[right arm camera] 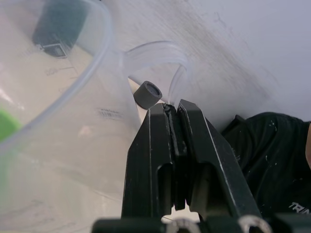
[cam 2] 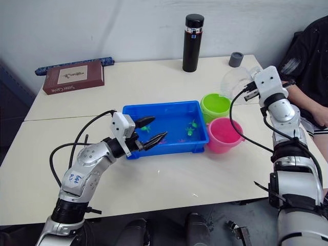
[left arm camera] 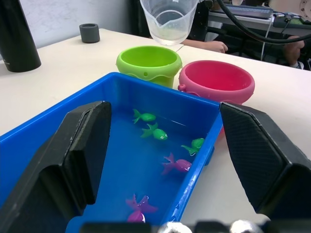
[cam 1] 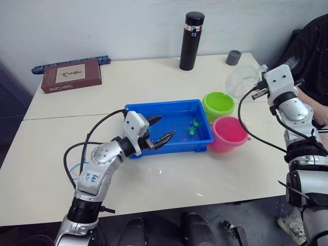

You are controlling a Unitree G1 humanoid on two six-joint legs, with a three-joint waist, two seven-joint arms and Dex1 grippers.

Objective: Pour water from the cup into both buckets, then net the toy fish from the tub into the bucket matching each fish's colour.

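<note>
Two pink toy fish [left arm camera: 177,165] near gripper, one half-hidden by tub [left arm camera: 43,131] rim

Plain pale wall [cam 1: 102,25] behind two cream tables [cam 1: 154,77] set edge to edge, seam running across. On the far table: brown book [cam 1: 70,76], black flask [cam 1: 191,41], grey cup [cam 1: 233,57]. Person in black [cam 1: 310,46] seated at right.

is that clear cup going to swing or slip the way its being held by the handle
Probably some. The right gripper pinches only the thin handle of the cup, so the wide body hangs off to one side and may pivot. Smooth plastic looks slippery. It seems light, with little water visible inside.
</note>
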